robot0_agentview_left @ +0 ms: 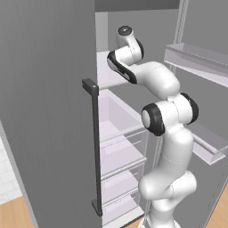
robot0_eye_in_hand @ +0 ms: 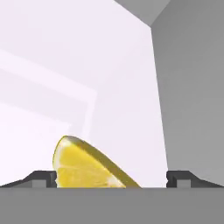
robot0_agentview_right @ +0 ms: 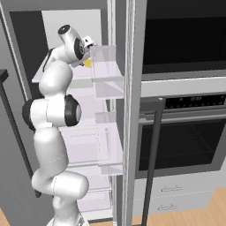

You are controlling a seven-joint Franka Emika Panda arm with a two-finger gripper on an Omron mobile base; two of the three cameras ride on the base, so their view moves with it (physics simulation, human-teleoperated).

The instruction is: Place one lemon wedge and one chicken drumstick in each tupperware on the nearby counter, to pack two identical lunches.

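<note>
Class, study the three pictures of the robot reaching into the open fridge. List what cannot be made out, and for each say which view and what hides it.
1. Lemon wedge, hand view: its lower part is hidden behind the grey gripper body at the bottom of the picture, so what it rests on is unseen.
2. Lemon wedge, right base view: just a small yellow speck behind the arm's wrist.
3. Gripper, hand view: jaws stand wide either side of the wedge; contact cannot be judged.
4. Fridge shelf, left base view: the arm hides its contents.

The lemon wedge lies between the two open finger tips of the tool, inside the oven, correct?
Not the oven. The lemon wedge lies between the open tool finger tips inside the fridge, on a shelf; the right base view shows the oven apart, beside it.
</note>
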